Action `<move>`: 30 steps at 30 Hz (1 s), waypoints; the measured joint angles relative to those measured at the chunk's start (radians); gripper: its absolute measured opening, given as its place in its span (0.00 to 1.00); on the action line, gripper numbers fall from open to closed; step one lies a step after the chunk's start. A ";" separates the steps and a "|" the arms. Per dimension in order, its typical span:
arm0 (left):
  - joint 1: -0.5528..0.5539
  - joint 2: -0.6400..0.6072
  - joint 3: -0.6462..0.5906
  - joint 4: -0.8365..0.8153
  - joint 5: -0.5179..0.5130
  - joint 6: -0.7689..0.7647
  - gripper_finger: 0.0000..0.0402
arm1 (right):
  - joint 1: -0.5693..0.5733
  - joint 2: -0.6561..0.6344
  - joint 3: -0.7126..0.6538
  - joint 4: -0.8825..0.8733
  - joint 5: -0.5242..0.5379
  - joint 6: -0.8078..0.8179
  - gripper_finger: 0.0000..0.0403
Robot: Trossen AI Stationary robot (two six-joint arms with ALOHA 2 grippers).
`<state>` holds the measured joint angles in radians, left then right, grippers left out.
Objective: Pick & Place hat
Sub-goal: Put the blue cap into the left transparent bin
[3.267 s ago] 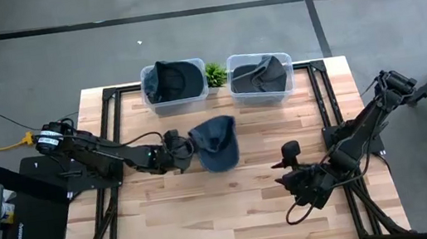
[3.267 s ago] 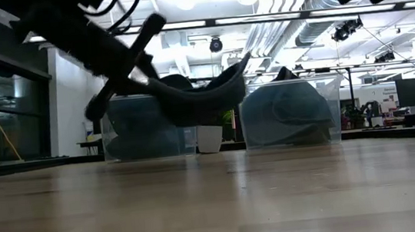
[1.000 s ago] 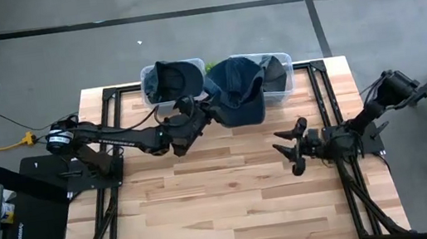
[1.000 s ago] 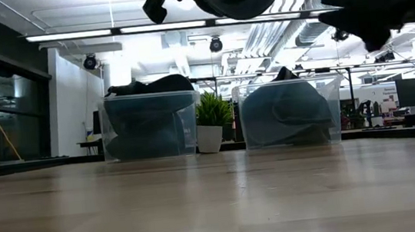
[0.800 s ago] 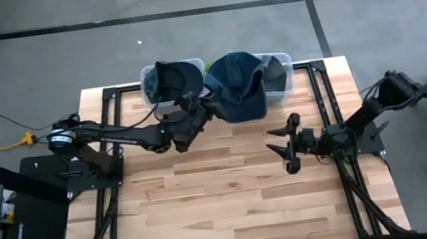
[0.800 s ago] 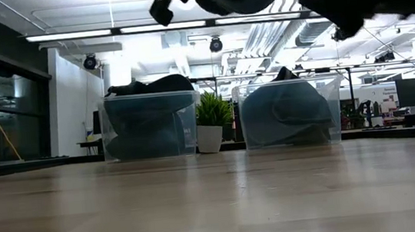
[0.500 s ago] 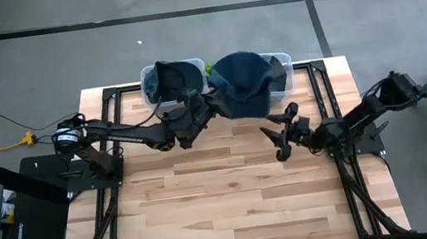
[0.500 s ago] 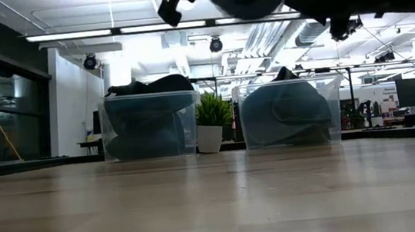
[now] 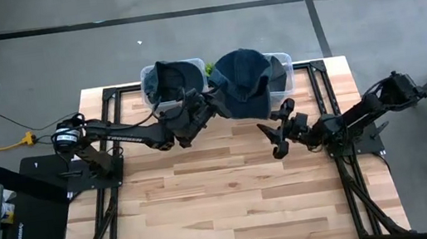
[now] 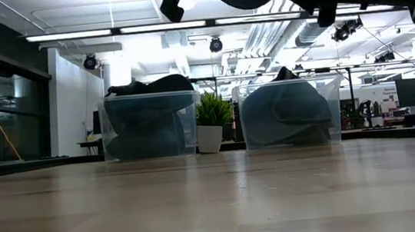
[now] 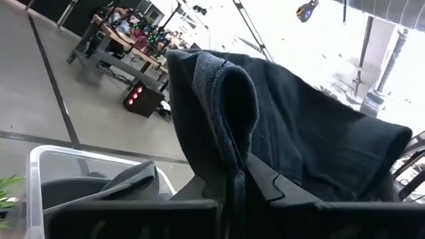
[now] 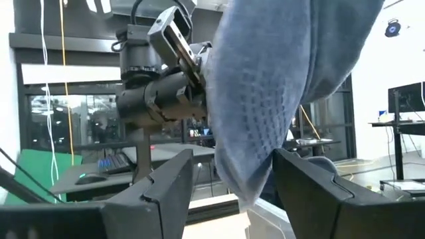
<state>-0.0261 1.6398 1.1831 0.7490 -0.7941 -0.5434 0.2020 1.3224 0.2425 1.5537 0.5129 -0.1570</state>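
Over the last few seconds I have lifted the hat off the table and carried it to the right-hand bin, where it now hangs above that bin's near rim, clear of the wood. The left gripper is clamped on a fold of the hat's fabric, just beside the bin on the side toward the left-hand bin. Over the last few seconds the right gripper has swung in from farther out on the table to just in front of the right-hand bin; its fingers stand wide apart with the hanging cloth between them, not yet gripping. I judge this to be a hand-over or a steadying grip before release. The right-hand bin already holds a dark hat, as does the left-hand bin. The small potted plant stands between the bins, near the carry path.
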 joint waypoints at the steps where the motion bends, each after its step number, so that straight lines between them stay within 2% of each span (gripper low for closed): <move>1: 0.000 0.000 0.000 -0.001 0.002 0.000 0.02 | -0.002 0.000 0.006 -0.003 0.000 0.000 0.50; 18: 0.000 0.000 0.000 -0.026 0.022 0.000 0.02 | -0.007 0.000 0.046 -0.023 0.030 -0.002 0.47; 30: 0.000 0.000 0.000 -0.043 0.016 -0.007 0.02 | -0.008 0.000 0.046 -0.022 0.051 -0.002 0.33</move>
<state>-0.0261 1.6398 1.1831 0.7063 -0.7776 -0.5508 0.1944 1.3224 0.2890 1.5314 0.5634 -0.1585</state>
